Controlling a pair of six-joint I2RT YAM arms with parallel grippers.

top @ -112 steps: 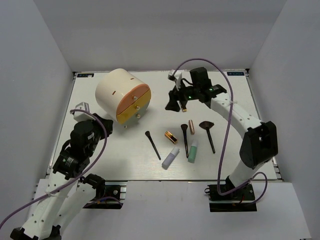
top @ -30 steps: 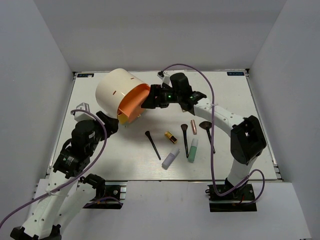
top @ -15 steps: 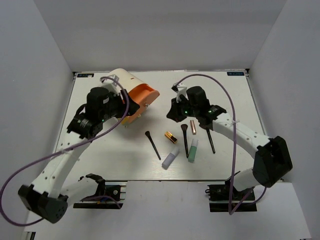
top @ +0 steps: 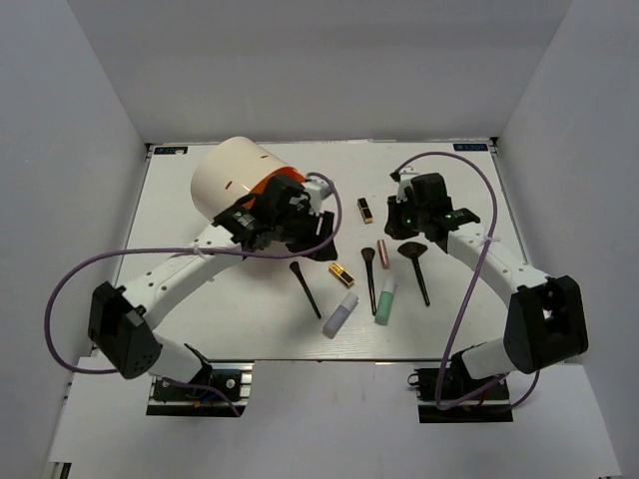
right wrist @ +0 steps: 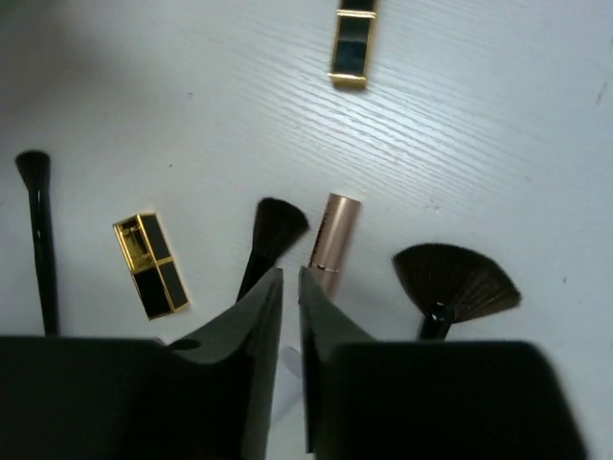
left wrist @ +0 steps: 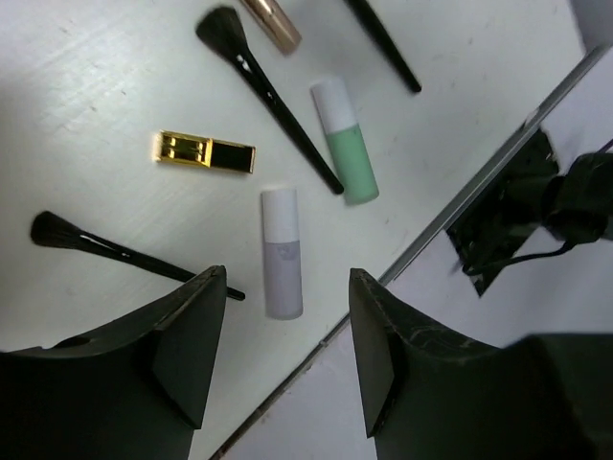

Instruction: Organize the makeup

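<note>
One lavender tube (top: 340, 315) nearest table (top: 260, 334) near edge.

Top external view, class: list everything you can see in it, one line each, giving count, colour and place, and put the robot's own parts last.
Cylinder: one, cream with an orange front, on its side, far left of the table.
Lipsticks: two, gold and black, one mid-table, one nearer.
Brushes: three, black, in the near row; the rightmost is fan-shaped.
Rose-gold tube: one, between the two right-hand brushes.
Mint green tube: one, white cap, nearer than the rose-gold tube.
Lavender tube: one, white cap, left of the mint one.
Table: one, white.
Left arm: black and white, its end over mid-table, just behind the nearer lipstick; jaws open.
Right arm: black and white, its end above the fan brush; jaws almost shut, empty.
</note>
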